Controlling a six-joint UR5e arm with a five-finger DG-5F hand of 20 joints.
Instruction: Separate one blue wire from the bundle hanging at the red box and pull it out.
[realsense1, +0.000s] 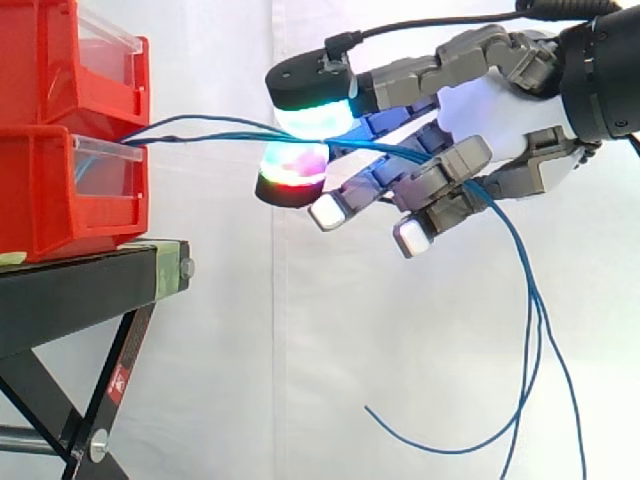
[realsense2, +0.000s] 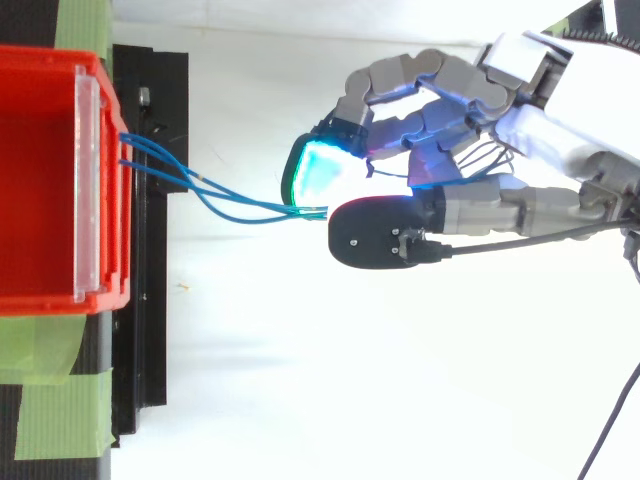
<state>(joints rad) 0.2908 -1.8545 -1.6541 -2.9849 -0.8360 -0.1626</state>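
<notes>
Both views are very bright, and the white curtain (realsense1: 300, 330) glares so much that the pale palm of the hand (realsense1: 500, 115) nearly melts into it. The pads (realsense1: 312, 118) glow green, cyan and red and throw blue and purple light on the fingers (realsense2: 432, 160) near them. Shadows are soft and faint, and the black stand (realsense1: 70, 290) under the red bins (realsense1: 60, 190) on the left looks dark.
</notes>
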